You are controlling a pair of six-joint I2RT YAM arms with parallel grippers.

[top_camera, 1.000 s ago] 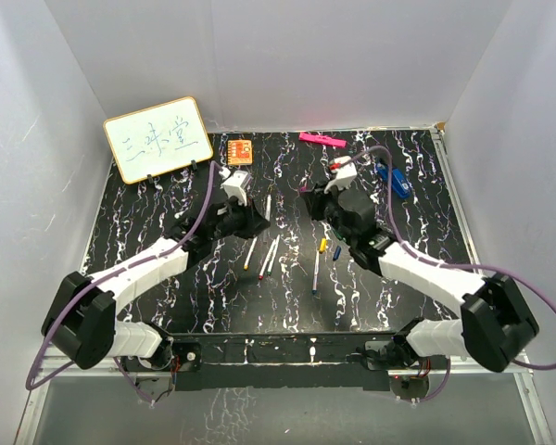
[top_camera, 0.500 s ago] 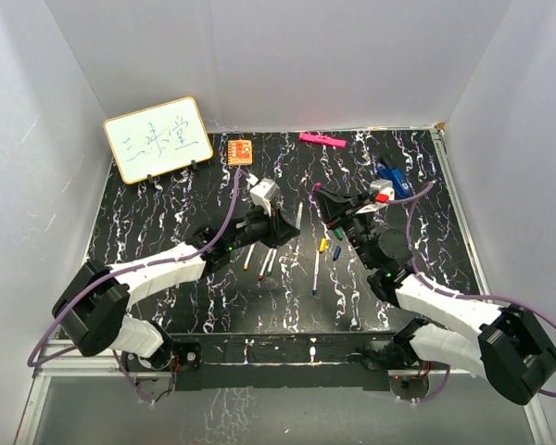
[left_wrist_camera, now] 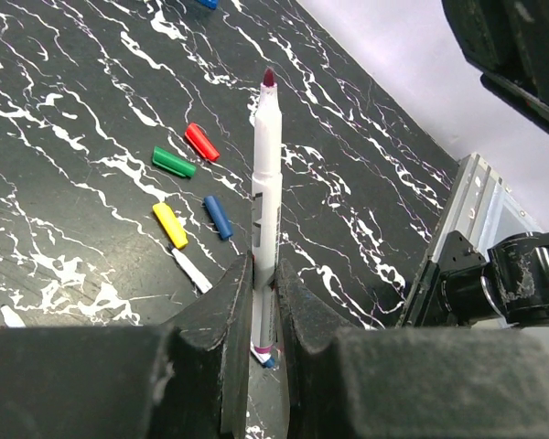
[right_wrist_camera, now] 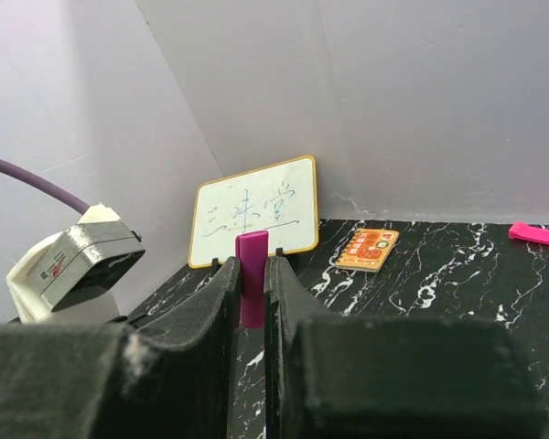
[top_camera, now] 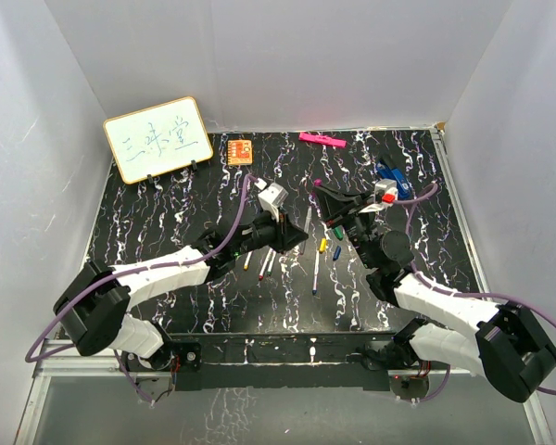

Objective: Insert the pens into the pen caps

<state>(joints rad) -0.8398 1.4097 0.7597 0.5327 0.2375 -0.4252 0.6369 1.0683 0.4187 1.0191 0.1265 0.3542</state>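
While both arms are raised over the middle of the worktop (top_camera: 148, 232), pen and cap are held close together in the air, evidently so that one can be pushed into the other. In the overhead view, the purple pen (top_camera: 308, 215) is pinched by the left tool (top_camera: 296, 237) and lifted off the surface. The purple cap (top_camera: 315, 184) is pinched by the right tool (top_camera: 321, 193), near the pen's tip but apart from it. The other pens (top_camera: 316, 269) are left lying loose nearer the arm bases.

In the left wrist view, the purple pen is gripped low on its barrel between the two fingers. Most of its length is thereby left projecting, coloured tip foremost, which is judged to leave room for the cap to slide on. Below it, the red cap (left_wrist_camera: 200, 142), green cap (left_wrist_camera: 173, 162), yellow cap (left_wrist_camera: 170, 225) and blue cap (left_wrist_camera: 218, 217) lie apart on the worktop.

In the right wrist view, the purple cap is clamped upright between the fingers, with its end standing just beyond the fingertips. Whether the open end faces outward cannot be told. A whiteboard (right_wrist_camera: 253, 210) and an orange card (right_wrist_camera: 368, 249) are seen behind.
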